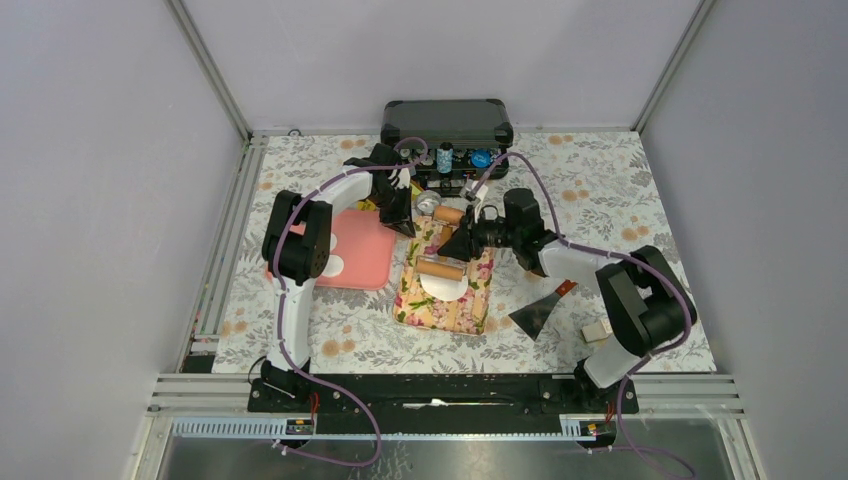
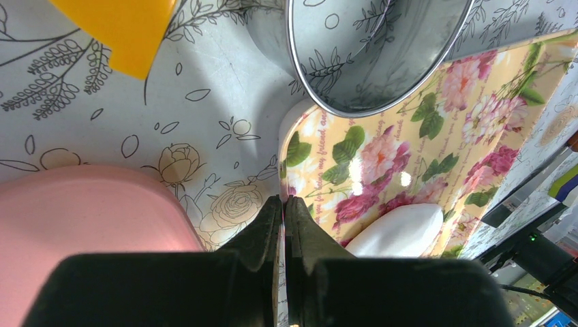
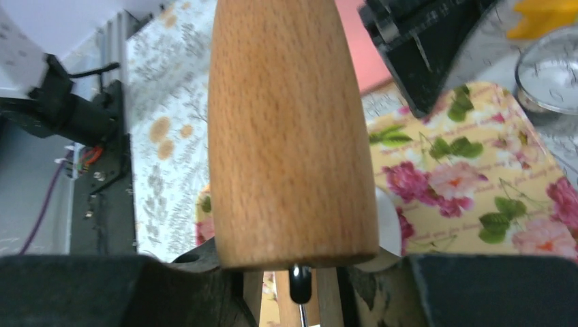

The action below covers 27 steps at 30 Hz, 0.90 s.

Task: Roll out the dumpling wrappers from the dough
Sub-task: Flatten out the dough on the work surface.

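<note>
Little room at the far-left corner of the floral board [image 1: 445, 300]: silver tin [image 1: 428, 203] just beyond, pink tray [image 1: 365, 250] just beside the left edge. More bare counter [image 1: 350, 335] toward the near edge. On the left, reaching forward over the tray, with left claw [image 2: 283, 201] closed on nothing, tips at the board's edge. On the right, elbow out, folded inward, with right claw [image 1: 464, 242] clamped on the rolling pin [image 1: 440, 268], held up over the board. Lumps of dough [image 1: 335, 266] on the tray.
</note>
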Tool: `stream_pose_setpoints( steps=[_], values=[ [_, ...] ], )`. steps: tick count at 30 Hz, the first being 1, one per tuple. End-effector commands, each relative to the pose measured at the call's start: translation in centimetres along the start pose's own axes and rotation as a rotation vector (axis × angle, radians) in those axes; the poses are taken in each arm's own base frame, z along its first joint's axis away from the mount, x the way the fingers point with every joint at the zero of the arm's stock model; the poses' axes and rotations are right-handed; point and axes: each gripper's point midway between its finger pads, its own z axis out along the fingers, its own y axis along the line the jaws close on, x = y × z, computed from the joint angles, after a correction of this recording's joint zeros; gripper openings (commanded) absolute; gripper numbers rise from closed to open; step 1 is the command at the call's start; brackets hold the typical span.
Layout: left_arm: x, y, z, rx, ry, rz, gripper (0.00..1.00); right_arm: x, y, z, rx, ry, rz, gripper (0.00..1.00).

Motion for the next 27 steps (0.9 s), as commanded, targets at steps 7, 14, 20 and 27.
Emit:
stream_pose_setpoints(
  steps=[7, 14, 20, 27],
  values=[
    [0.6, 0.7, -0.6, -0.044, 0.009, 0.029, 0.00, 7.8, -3.0, 0.6, 0.041, 0.161, 0.020, 0.00],
    [0.4, 0.7, -0.6, -0.050, 0.004, 0.028, 0.00, 11.2, -1.1, -0.4, 0.005, 0.251, 0.039, 0.00],
    [0.5, 0.8, -0.4, -0.049, 0.008, 0.022, 0.00, 12.5, 0.0, -0.8, -0.008, 0.299, 0.027, 0.00],
    [0.4, 0.8, -0.6, -0.052, 0.004, 0.023, 0.00, 12.9, 0.8, -0.8, -0.019, 0.331, -0.013, 0.00]
  ],
)
